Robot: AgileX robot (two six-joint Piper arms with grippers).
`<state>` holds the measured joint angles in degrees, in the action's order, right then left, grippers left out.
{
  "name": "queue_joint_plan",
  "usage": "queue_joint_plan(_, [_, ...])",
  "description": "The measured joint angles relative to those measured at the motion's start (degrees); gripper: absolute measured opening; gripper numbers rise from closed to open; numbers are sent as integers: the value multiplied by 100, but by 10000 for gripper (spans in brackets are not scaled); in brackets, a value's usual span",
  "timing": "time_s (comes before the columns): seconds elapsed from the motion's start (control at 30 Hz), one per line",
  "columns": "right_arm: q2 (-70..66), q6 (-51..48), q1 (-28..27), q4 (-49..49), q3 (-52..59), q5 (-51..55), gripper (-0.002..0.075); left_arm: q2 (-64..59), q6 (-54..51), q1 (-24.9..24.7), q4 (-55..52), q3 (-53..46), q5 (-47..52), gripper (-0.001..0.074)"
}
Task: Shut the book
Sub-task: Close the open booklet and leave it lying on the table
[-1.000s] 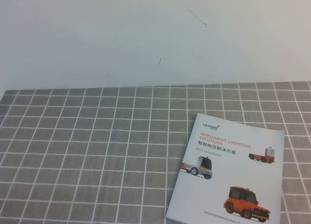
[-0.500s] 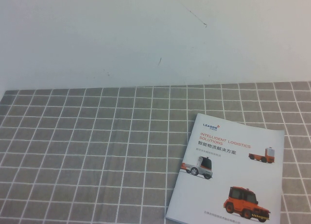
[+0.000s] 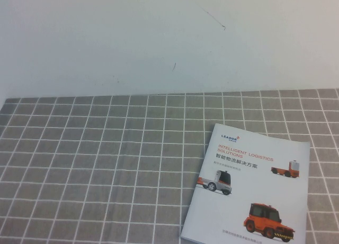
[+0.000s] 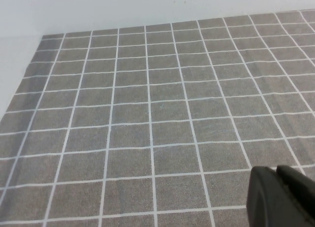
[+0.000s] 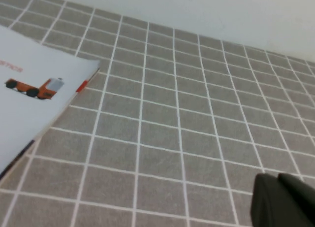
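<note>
A white booklet (image 3: 249, 186) lies closed and flat on the grey checked cloth (image 3: 106, 164) at the front right, its cover showing orange and white vehicles and the words "Intelligent Logistics Solutions". One corner of the booklet (image 5: 34, 99) shows in the right wrist view. Neither arm appears in the high view. My left gripper (image 4: 276, 172) hovers over bare cloth, its black fingers pressed together and holding nothing. My right gripper (image 5: 278, 180) is also shut and empty, well to the side of the booklet.
A white wall (image 3: 159, 37) with a few faint marks rises behind the cloth. The cloth's left edge (image 4: 19, 89) meets a pale surface in the left wrist view.
</note>
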<state>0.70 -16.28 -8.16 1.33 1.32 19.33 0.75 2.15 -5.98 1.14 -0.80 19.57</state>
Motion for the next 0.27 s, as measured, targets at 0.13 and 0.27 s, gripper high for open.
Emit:
queue_joint_plan(0.13, [0,343,0,-133,0,22,-3,0,0,0,0,0,0,-3])
queue_joint_plan(0.27, [0,563,0,-233,-7,22,-3,0,0,0,0,0,0,-3])
